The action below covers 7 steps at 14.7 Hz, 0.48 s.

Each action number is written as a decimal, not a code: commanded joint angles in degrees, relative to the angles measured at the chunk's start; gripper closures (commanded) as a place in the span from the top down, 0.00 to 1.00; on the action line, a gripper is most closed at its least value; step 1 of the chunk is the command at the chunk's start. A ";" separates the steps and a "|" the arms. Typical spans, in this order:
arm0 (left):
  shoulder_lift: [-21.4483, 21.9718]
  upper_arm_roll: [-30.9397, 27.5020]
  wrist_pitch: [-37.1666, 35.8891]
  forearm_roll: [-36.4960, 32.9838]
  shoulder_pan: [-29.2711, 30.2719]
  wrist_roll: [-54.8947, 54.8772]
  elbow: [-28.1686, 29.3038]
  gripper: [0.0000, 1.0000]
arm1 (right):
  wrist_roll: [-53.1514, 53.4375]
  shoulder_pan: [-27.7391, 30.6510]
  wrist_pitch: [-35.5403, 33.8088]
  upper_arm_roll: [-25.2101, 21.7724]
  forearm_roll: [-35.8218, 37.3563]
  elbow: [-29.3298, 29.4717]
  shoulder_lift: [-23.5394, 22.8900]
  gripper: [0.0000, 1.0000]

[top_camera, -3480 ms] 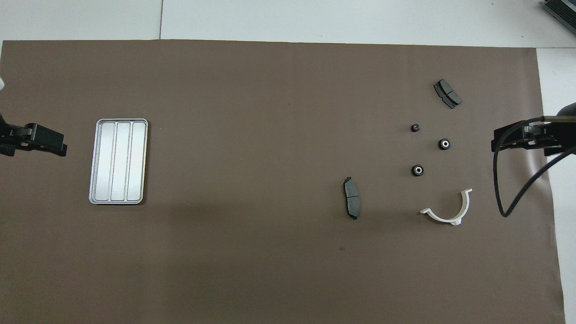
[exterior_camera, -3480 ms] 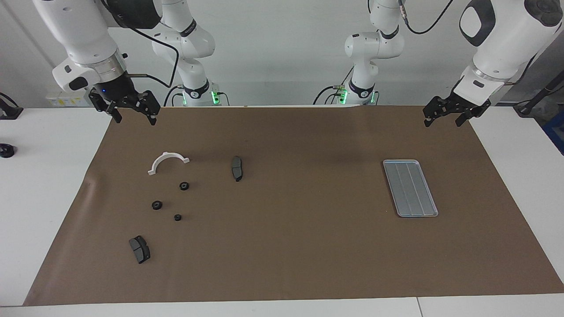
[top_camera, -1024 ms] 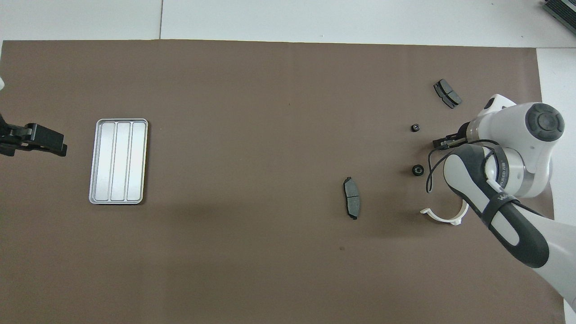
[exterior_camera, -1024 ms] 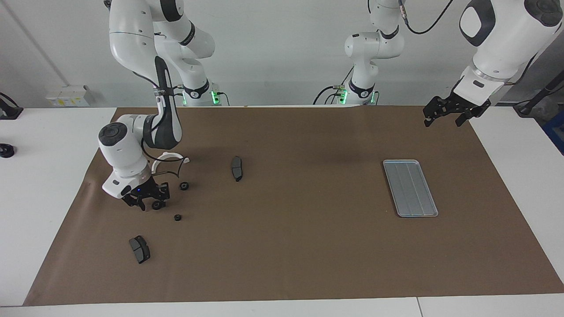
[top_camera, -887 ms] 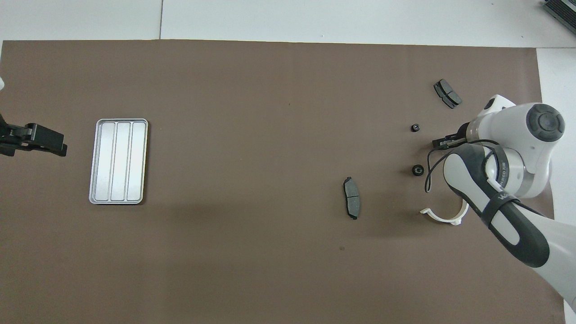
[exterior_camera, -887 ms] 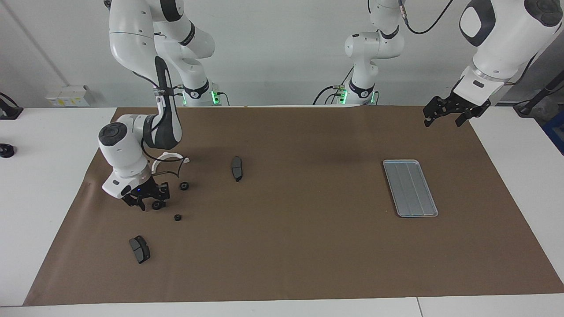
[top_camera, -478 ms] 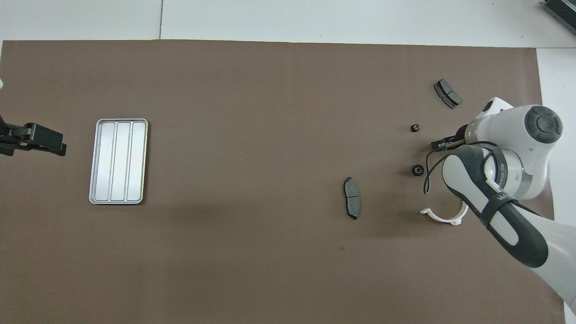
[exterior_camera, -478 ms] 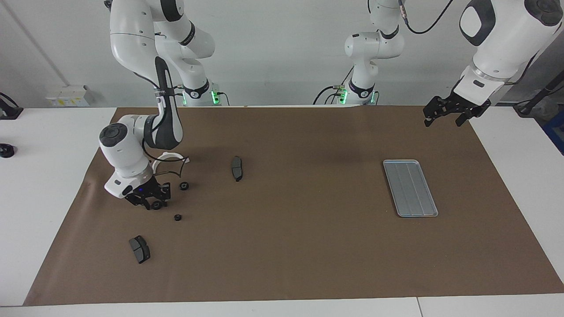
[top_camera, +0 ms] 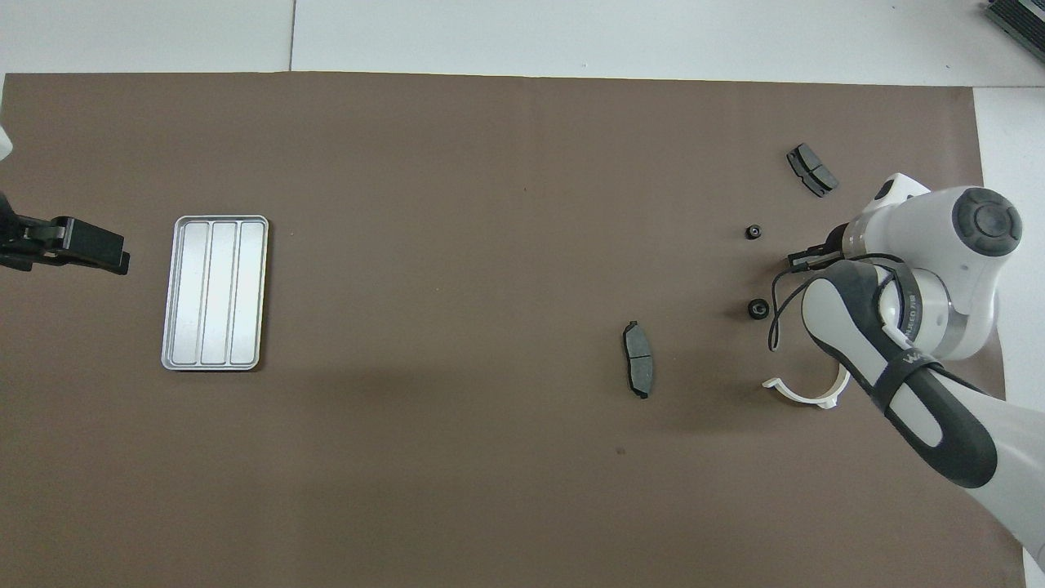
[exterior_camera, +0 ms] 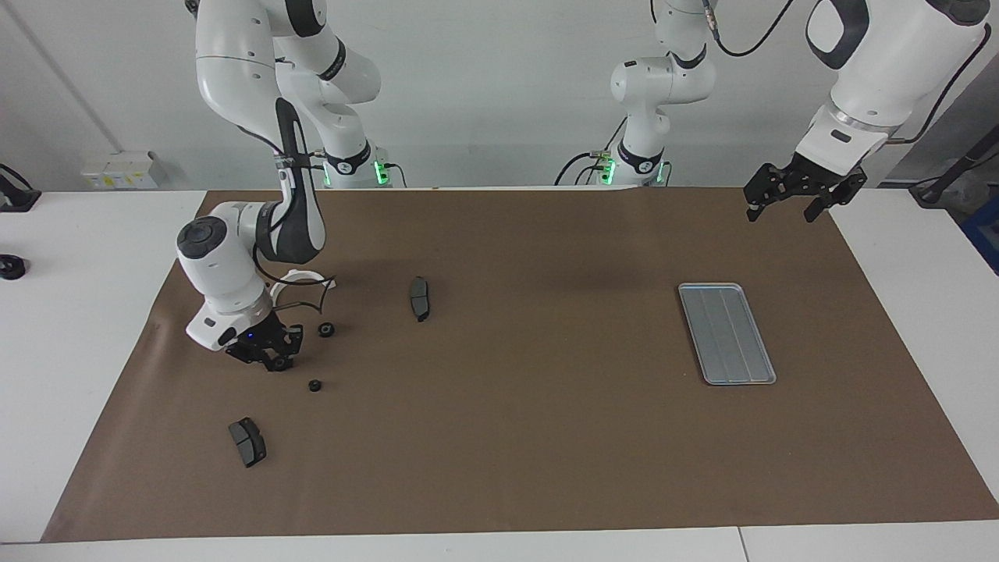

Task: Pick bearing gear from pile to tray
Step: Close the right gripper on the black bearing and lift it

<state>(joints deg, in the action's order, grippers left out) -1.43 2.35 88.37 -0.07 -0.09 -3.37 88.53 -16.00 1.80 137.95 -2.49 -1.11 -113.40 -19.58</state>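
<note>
At mid-height of the facing frame, toward my right arm's end of the bench [exterior_camera: 499,437], my right gripper [exterior_camera: 269,361] is down in the pile, on one bearing gear [exterior_camera: 276,364]. My fingers there look drawn together and clamped on that small black round piece, with its lower edge just showing between them. From overhead my own wrist covers it, so only one fingertip shows.

As I judge it, the task has barely begun. The tray [exterior_camera: 727,333] lies bare toward my left arm's end, well apart from the pile, with nothing set in it. The grip appears made, but the gear sits at bench level. The lift, the carry across the brown mat and the release into the tray are all left.

Two more round pieces [exterior_camera: 326,330] [exterior_camera: 314,385] lie loose just beside my right gripper. One is higher in the frame and one lower. The white bracket [exterior_camera: 300,275] and both brake pads [exterior_camera: 420,298] [exterior_camera: 247,442] lie untouched.

My left gripper [exterior_camera: 783,209] waits in the air at the top of the frame, over the mat's corner above the tray. Its fingers are apart and hold nothing.
</note>
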 commanded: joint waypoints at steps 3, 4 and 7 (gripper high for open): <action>1.08 1.87 0.49 -0.63 2.28 -0.14 0.59 1.00 | 15.52 -4.33 -18.31 2.22 -0.91 11.69 4.02 0.00; 1.08 1.87 0.58 -0.63 2.20 -0.23 0.68 1.00 | 20.35 -6.43 -19.38 2.57 -0.91 13.10 4.02 0.00; 1.52 1.61 0.05 -0.72 2.28 -0.14 1.29 1.00 | 36.61 -15.39 -16.95 2.66 -0.82 15.57 3.23 0.00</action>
<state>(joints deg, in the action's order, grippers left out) -1.22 2.96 88.32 -0.07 0.87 -3.37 88.52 12.00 -9.16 119.60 0.05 -1.28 -99.46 -14.72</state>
